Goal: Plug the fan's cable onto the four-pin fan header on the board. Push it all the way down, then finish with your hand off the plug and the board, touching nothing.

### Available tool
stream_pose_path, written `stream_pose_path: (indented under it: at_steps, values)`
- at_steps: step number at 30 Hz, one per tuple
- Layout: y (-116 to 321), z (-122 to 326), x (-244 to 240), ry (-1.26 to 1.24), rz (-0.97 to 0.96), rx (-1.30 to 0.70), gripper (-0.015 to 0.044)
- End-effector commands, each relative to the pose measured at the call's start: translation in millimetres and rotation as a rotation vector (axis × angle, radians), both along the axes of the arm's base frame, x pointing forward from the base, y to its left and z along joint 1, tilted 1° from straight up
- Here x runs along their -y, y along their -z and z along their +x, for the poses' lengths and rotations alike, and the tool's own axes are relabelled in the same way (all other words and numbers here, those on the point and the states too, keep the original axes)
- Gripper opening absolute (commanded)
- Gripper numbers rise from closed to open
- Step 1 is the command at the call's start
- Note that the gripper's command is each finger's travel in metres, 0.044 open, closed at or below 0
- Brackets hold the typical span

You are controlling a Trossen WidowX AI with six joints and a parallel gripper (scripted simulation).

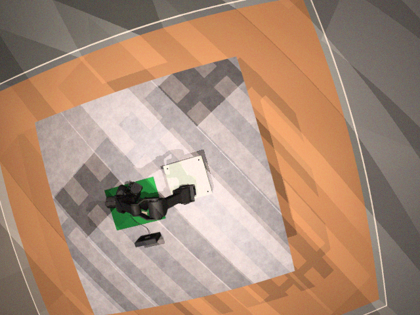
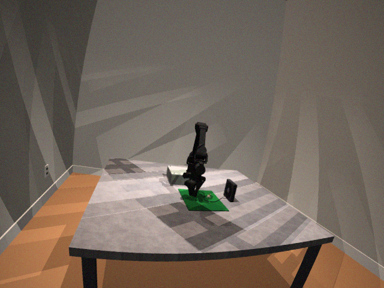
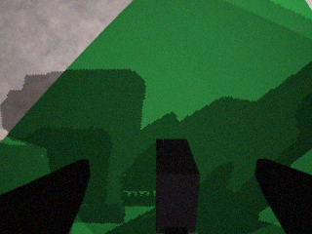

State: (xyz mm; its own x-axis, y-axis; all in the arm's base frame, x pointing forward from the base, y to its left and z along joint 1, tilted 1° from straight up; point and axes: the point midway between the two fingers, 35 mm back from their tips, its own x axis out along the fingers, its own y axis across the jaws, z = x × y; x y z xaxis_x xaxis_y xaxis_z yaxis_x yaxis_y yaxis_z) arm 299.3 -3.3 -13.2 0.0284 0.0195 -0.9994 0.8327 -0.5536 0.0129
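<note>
The black plug [image 3: 176, 202] stands on the green board [image 1: 120, 224] [image 2: 216, 206] [image 3: 190, 44]. My gripper [image 3: 173, 168] [image 2: 193, 191] is open, with one finger on each side of the plug and a gap to both. In the top view my arm hides the plug and fingers. The pale four-pin header [image 2: 209, 196] [image 1: 144, 212] is on the board, partly covered by my arm in the top view; I cannot make it out in the wrist view. The thin cable [image 2: 215, 201] runs across the board to the upright black fan [image 1: 147, 239] [image 2: 230, 190].
The pale box [image 1: 203, 172] [image 2: 175, 177] under my arm's base stands beside the board. The fan stands just off the board's edge, on the grey table [image 1: 216, 271] [image 2: 130, 235]. Patterned light and my arm's shadow fall across the board.
</note>
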Motion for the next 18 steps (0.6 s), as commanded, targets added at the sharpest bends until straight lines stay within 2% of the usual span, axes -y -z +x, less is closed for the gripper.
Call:
stream_pose_path:
  at_steps: [1, 3, 18]
  values:
    - [6.3, -0.5, 0.6, 0.006, -0.005, -0.002, 0.0440]
    - [6.5, -0.6, 0.6, 0.006, -0.005, -0.002, 0.0440]
    - [3.8, -0.6, -0.1, 0.000, 0.000, -0.002, 0.0046]
